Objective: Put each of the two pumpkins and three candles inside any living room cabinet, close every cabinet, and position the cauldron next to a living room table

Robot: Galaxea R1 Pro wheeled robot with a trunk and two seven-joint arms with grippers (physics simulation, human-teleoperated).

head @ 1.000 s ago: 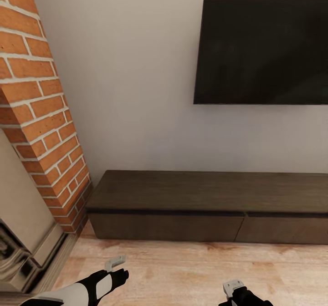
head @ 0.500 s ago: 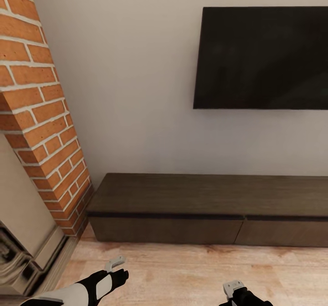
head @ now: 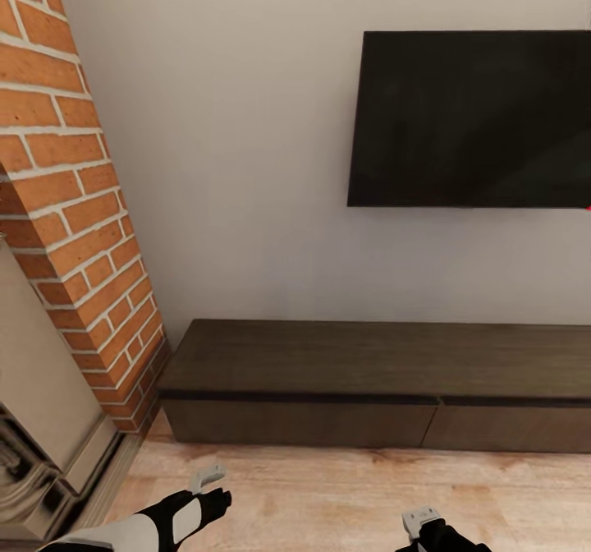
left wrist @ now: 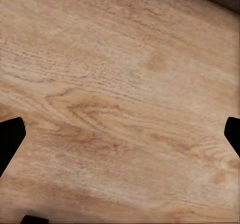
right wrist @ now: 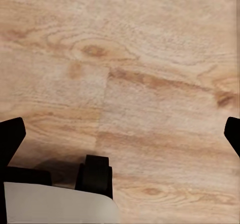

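My left tool and right tool hang over bare floor, jaws spread wide, holding nothing. The cabinet stands against the wall below the TV, drawers shut.

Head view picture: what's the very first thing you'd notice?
The big black TV on the pale wall, upper right. Right under it runs the long dark-brown cabinet, its drawers shut, on the wooden floor. At the left edge rises an orange brick chimney.
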